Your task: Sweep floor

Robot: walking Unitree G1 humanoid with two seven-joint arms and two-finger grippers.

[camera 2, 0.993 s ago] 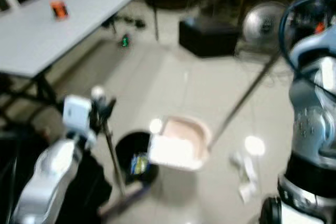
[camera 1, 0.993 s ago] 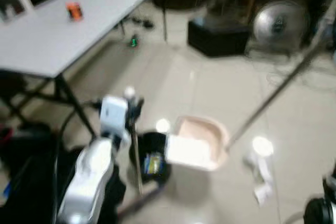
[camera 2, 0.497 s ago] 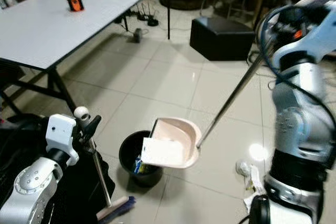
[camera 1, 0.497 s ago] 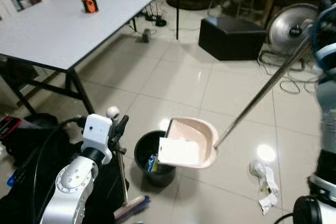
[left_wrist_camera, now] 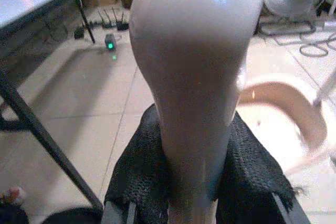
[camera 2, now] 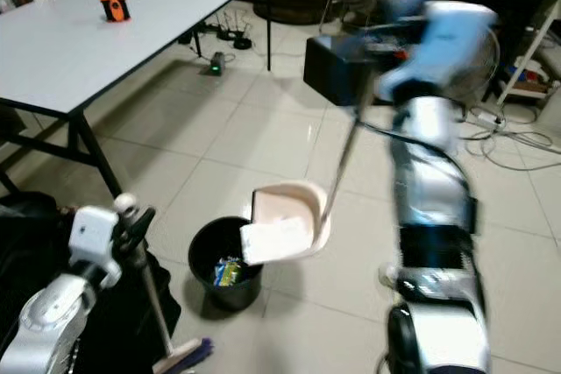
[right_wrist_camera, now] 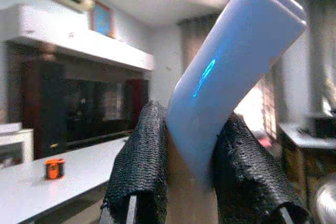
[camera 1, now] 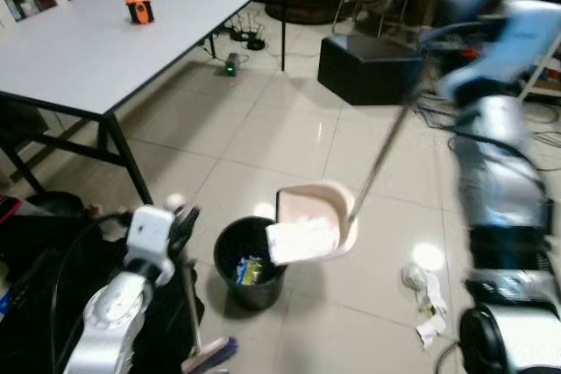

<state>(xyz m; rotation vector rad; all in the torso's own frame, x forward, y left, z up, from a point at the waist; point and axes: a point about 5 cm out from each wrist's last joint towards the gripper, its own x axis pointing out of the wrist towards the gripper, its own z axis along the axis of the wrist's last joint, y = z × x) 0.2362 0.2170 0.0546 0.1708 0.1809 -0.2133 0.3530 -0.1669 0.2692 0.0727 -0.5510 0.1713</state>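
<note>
Two grippers clamped: left gripper point(left_wrist_camera: 194, 182) jaws grip the broom handle point(left_wrist_camera: 197, 77), brush end point(camera 1: 210, 356) on the floor; right gripper point(right_wrist_camera: 191, 177) jaws grip the dustpan handle point(right_wrist_camera: 231, 66). Pink dustpan point(camera 1: 316, 221) tilts over the black bin point(camera 1: 248, 264). Crumpled paper point(camera 1: 425, 299) lies beside. Grey tabletop point(camera 1: 105, 50) carries an orange object point(camera 1: 138, 9)

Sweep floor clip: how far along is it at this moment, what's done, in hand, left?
Looks partly done: some litter already lies in the black bin. In hand: the right hand grips the dustpan's long handle and holds the pink dustpan tipped over the bin, white paper at its lip; the left hand holds the broom upright. Left: crumpled paper lies on the floor tiles.
</note>
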